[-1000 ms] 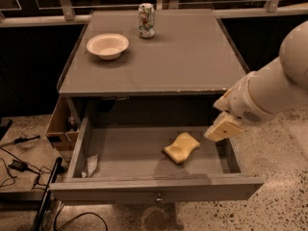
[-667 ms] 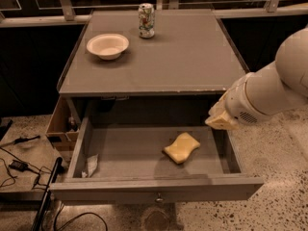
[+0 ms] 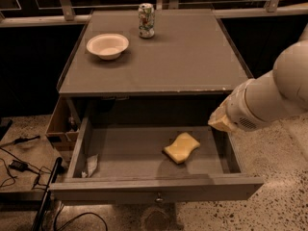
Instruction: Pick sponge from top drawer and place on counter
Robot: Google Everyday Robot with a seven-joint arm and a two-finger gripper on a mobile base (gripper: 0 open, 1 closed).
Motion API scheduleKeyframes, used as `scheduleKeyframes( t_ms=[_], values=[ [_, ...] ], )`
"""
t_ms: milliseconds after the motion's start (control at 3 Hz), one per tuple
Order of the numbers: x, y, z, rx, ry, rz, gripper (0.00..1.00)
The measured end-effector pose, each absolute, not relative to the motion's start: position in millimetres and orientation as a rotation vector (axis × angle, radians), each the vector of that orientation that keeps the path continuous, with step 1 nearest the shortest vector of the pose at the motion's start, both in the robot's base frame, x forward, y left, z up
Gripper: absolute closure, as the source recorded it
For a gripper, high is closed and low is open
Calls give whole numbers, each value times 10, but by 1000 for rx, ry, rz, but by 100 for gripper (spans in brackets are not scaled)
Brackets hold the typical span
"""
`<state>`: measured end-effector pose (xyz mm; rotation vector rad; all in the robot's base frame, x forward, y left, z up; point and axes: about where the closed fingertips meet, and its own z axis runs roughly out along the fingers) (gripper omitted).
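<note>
The pale-yellow sponge (image 3: 182,147) lies flat on the floor of the open top drawer (image 3: 154,189), right of its middle. My gripper (image 3: 221,122) hangs at the end of the big white arm over the drawer's right side, just below the counter's front edge. It is above and to the right of the sponge and does not touch it. Only its pale tip shows; the rest is hidden behind the arm. The grey-brown counter (image 3: 163,57) spreads out behind the drawer.
A white bowl (image 3: 107,45) and a drink can (image 3: 146,19) stand at the back of the counter. A crumpled paper scrap (image 3: 91,165) lies in the drawer's front left corner. A wooden box (image 3: 60,129) and cables (image 3: 19,166) are on the floor to the left.
The gripper's tip has hardly moved. The sponge has not moved.
</note>
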<state>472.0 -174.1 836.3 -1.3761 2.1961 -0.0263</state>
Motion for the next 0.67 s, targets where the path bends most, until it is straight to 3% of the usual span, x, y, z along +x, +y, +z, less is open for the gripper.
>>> scheduleKeyframes(
  t_ms=[333,667],
  values=[
    [4726,-1767,7990,-1295,2232,-27,100],
    [4827,-1658,7596,-1219,2242,11,82]
  ],
)
